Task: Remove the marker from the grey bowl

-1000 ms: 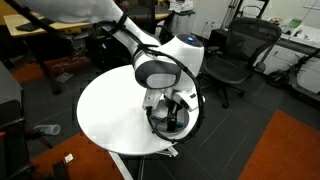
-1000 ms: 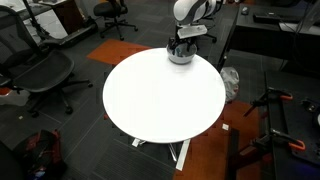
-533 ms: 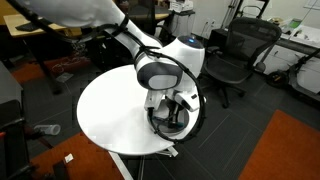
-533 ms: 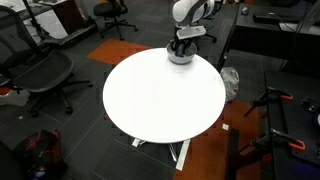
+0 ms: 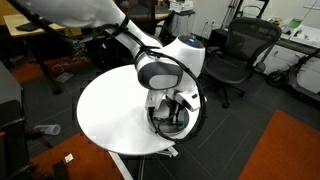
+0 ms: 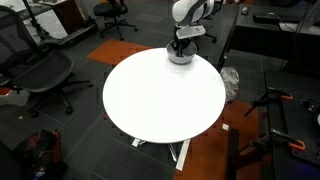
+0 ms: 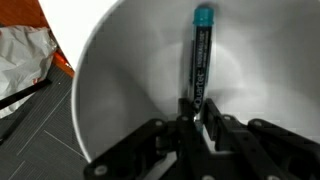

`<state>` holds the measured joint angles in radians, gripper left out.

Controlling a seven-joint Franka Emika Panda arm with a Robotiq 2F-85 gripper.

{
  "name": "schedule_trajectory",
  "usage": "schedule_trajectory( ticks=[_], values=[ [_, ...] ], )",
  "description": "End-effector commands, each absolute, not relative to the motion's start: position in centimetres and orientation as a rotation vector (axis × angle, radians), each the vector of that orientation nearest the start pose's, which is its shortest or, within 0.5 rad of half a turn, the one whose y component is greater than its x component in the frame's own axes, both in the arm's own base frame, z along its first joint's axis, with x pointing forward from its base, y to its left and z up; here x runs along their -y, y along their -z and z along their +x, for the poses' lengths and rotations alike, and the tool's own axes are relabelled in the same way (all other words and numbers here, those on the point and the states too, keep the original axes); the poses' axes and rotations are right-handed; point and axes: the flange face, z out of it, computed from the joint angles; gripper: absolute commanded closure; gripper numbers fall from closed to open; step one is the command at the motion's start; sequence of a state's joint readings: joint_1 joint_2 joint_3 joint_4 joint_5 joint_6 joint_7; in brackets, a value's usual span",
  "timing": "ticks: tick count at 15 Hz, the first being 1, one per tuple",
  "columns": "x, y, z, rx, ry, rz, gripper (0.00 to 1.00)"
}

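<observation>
Office floor with dark carpet and mesh chairs [image 5: 240,50] surrounds a round white desk [image 6: 160,95]. Landmark for all positions: the grey bowl [image 7: 120,80], which in both exterior views stands close to the desk's rim.

- Arm: reaches down over the bowl, and the hand [image 5: 170,108] is lowered into the bowl's mouth. An exterior view shows the same from farther off, with the hand [image 6: 181,42] directly above the bowl [image 6: 180,57].
- Marker [image 7: 198,65]: inside the bowl, lying against the inner wall. The long axis runs straight away from the wrist camera. The teal cap is at the far end, low in the bowl, well below the rim, and the dark barrel comes down to the bowl's bottom.
- Hand [image 7: 197,115], wrist view: jaws drawn nearly together, one finger on each side of the barrel's near end. The fingers [image 7: 212,112] appear to touch the barrel, so the marker is judged pinched, across its width and low on its length.
- Key relation: the marker's axis lies in line with the hand's view and square to the closing direction. The grip sits at the tail, and most of the length lies beyond it towards the far rim.

Judgement: the grasp step looks complete and the lift is not yet done. A straight rise out of the bowl should clear it. The far end may droop or drag on the wall, since the hold is off-centre.
</observation>
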<state>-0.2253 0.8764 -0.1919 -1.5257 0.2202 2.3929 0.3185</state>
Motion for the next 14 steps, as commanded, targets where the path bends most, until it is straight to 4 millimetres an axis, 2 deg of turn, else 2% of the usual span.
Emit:
schedule_trajectory(
  ticks=[1, 7, 11, 14],
  values=[
    [25.9, -16.8, 65.6, -1.256, 0.055, -2.886, 0.95],
    [24.0, -24.0, 65.1, -1.186, 0.139, -2.91, 0.95],
    [21.9, -28.7, 63.2, -1.083, 0.156, -2.956, 0.95],
    [19.2, -31.1, 61.4, -0.939, 0.111, -3.002, 0.95]
  ],
)
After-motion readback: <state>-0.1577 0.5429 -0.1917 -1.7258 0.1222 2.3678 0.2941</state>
